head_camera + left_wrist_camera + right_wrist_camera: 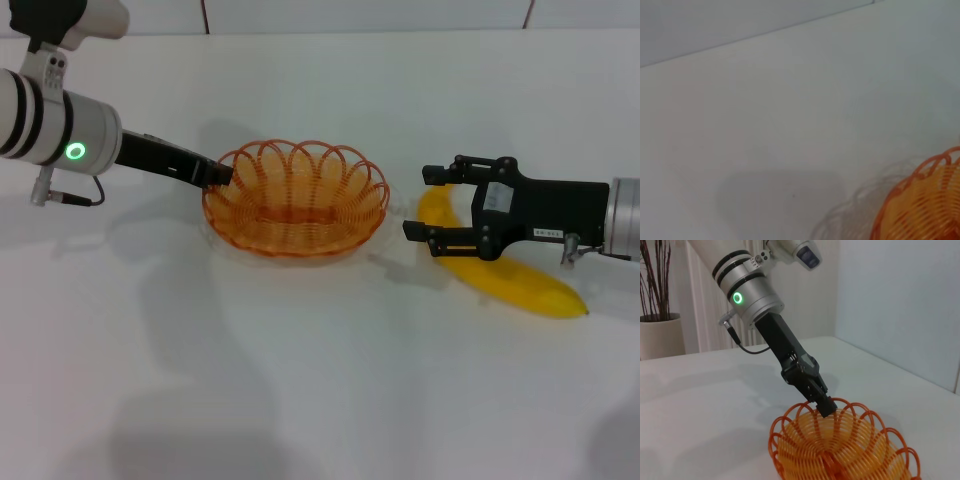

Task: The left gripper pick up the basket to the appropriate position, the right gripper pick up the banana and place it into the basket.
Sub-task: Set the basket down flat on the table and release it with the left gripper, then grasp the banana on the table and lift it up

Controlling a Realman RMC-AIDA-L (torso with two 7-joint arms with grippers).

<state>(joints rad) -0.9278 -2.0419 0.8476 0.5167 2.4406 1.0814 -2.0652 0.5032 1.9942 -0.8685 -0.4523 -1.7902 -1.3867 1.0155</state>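
Note:
The orange wire basket [330, 235] is at the middle of the white table; I cannot tell whether it rests on the table or hangs just above it. My left gripper [222, 175] is shut on the basket's left rim. In the right wrist view the left gripper [824, 407] pinches the rim of the basket [840, 450] from above. A corner of the basket [925, 205] shows in the left wrist view. The yellow banana [520, 285] lies on the table to the right of the basket. My right gripper [418, 203] is open, with its fingers above the banana's near-basket end.
The white table [300, 380] runs back to a wall edge at the top of the head view. A potted plant [660, 335] stands beyond the table in the right wrist view. Bare table lies in front of the basket and banana.

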